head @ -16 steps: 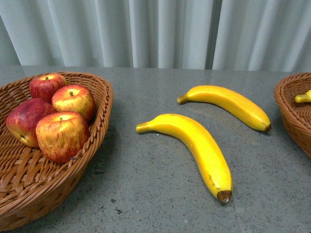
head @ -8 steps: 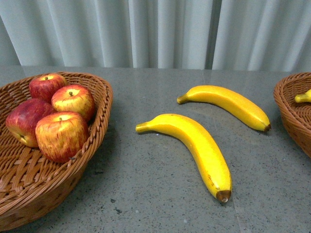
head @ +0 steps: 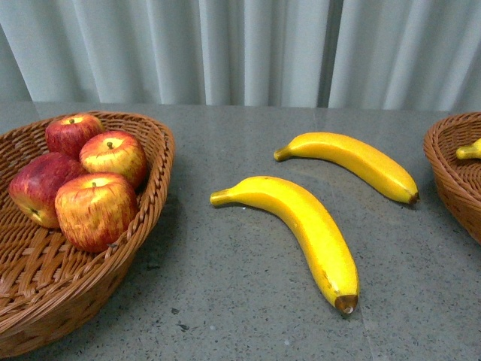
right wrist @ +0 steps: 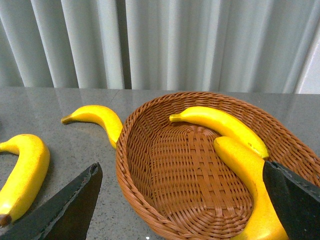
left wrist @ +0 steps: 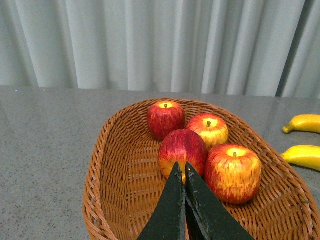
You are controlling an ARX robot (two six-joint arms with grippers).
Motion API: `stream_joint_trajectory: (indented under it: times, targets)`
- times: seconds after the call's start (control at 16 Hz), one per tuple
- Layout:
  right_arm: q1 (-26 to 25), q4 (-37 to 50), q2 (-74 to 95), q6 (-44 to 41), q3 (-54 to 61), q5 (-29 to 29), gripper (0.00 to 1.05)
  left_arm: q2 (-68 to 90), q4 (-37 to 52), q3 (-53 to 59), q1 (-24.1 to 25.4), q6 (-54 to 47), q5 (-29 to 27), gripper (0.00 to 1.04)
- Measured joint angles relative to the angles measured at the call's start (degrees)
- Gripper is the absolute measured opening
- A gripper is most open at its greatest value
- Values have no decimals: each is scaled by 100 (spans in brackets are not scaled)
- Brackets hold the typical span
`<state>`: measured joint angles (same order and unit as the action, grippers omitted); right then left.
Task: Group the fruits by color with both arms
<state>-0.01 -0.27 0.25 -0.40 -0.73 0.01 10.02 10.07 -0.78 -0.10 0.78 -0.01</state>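
Note:
Several red-and-yellow apples (head: pixel 95 208) lie in the left wicker basket (head: pixel 150 218). Two bananas lie on the grey table: a near one (head: pixel 301 226) and a far one (head: pixel 353 159). In the left wrist view my left gripper (left wrist: pixel 182 170) is shut and empty, its tips just over the apples (left wrist: pixel 182 150) in the basket (left wrist: pixel 115 170). In the right wrist view my right gripper (right wrist: pixel 182 175) is open wide over the right basket (right wrist: pixel 195 165), which holds two bananas (right wrist: pixel 225 125). Neither gripper shows in the front view.
The right basket (head: pixel 451 173) sits at the front view's right edge with a banana tip (head: pixel 469 150) showing. A pale curtain (head: pixel 240 49) hangs behind the table. In the right wrist view the two table bananas (right wrist: pixel 95 116) lie beside the basket.

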Motion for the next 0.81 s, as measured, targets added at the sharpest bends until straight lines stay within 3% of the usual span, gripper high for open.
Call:
stream_joint_trajectory:
  times: [0.12,0.69,0.81]
  targets:
    - [0,0,0,0,0,2,98,-892,-1082,-4,0,-4,-2,1]
    - [0,2,0,0,0,0,98,-944,-1029,-4,4,-15,-2,1]
    - [0,2,0,0,0,0,98,-944,-1029,-4,4,-15,-2,20]
